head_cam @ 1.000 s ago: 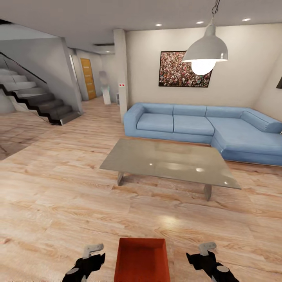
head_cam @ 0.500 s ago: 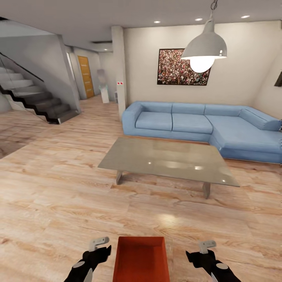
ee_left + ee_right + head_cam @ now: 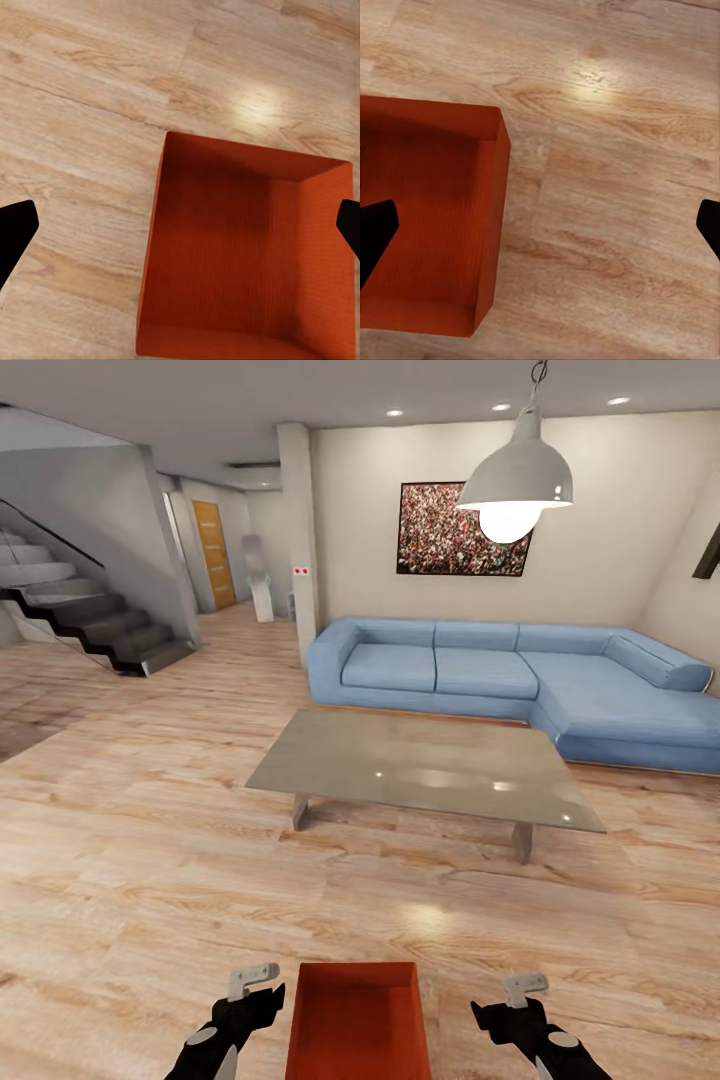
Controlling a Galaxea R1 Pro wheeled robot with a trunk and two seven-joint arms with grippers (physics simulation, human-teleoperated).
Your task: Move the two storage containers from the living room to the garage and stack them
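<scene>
Left gripper (image 3: 252, 982): low in the head view, just left of the bin; jaws spread wide, holding nothing; in the left wrist view the two dark fingertips (image 3: 15, 238) sit at opposite edges, one over bare planks, the other over the bin's right wall.
Right gripper (image 3: 525, 992): low in the head view, right of the bin and apart from it; jaws spread wide, holding nothing; in the right wrist view one dark fingertip (image 3: 375, 234) lies over the bin's interior, the other over bare planks.
Storage container (image 3: 358, 1020): orange-red rectangular bin, open top, interior bare; resting on the wood floor between the two grippers, nearer the left one; upright, not tilted; contact with either gripper not observed.
Container, wrist views: seen from above, walls and base plain (image 3: 244, 255); two corners and parts of three walls seen from the right arm (image 3: 431, 217).
Wood floor (image 3: 150, 860): light planks, glossy highlight just beyond the bin.
Coffee table (image 3: 425, 768): grey, low, well beyond the bin, top bare and reflective.
Corner sofa (image 3: 520, 685): blue, behind the table, against the beige wall.
Pendant lamp (image 3: 515, 475): white, lit, hanging above the table.
Wall picture (image 3: 462, 530): dark frame, speckled pattern, above the sofa.
Staircase (image 3: 90, 615): dark treads, far left.
Door (image 3: 214, 555): orange-brown, at the end of the passage beyond the stairs.
</scene>
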